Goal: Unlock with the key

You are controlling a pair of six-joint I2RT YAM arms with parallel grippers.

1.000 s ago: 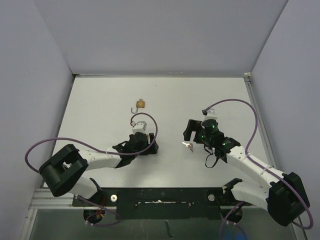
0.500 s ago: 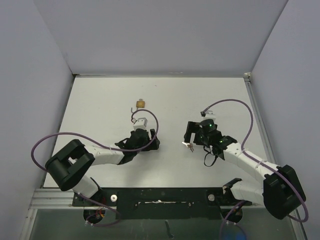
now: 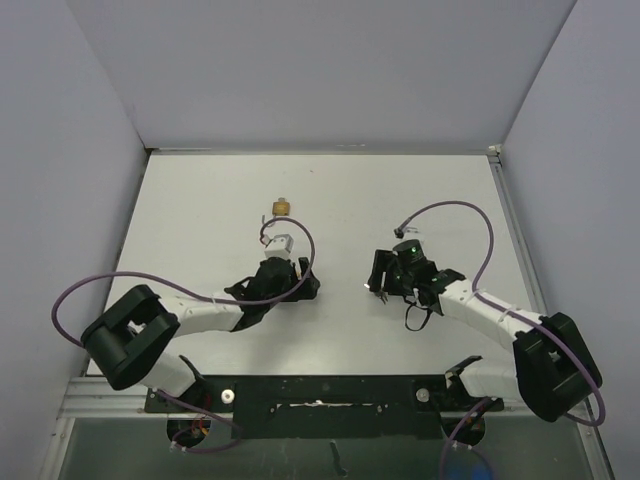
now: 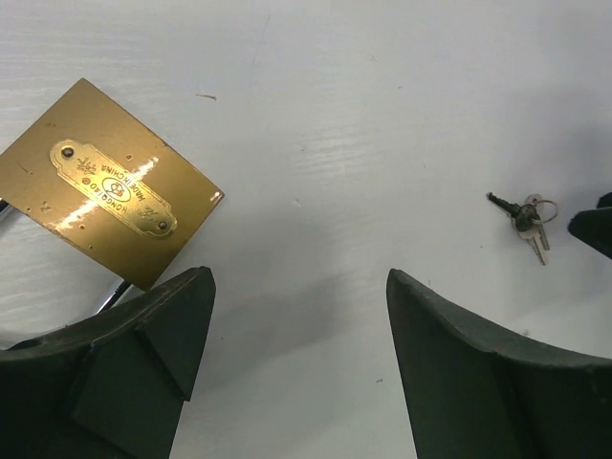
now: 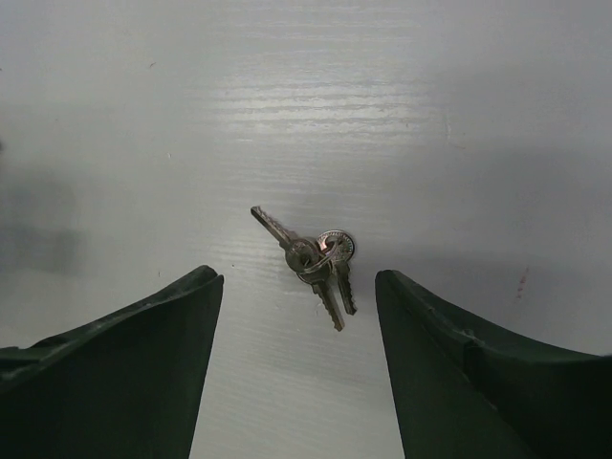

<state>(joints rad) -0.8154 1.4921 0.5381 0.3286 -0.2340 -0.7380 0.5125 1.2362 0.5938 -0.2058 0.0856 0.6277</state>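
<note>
**Right and left grippers both spread; keys and padlock loose on table**

Right gripper point(image 5: 296, 311): fingers apart, holding nothing, low over the white table point(image 3: 200, 200). The right wrist view shows the bunch of keys point(image 5: 314, 260) lying flat on the table, framed between the 2 fingers and just ahead of their tips. No contact is visible between fingers and keys. The bunch is small keys on a ring, with 1 blade pointing up-left in that view.

Left gripper point(image 4: 298, 311): fingers apart as well, nothing between them. The brass padlock point(image 4: 107, 182) lies flat, label side up, ahead of the left-hand finger in the left wrist view. Its steel shackle point(image 4: 113, 295) is partly hidden behind that finger; touching or not, cannot tell.

Top view: the padlock sits beyond the left gripper, toward the far wall. The keys lie off to its right, under the right gripper, well apart from the padlock.
</note>
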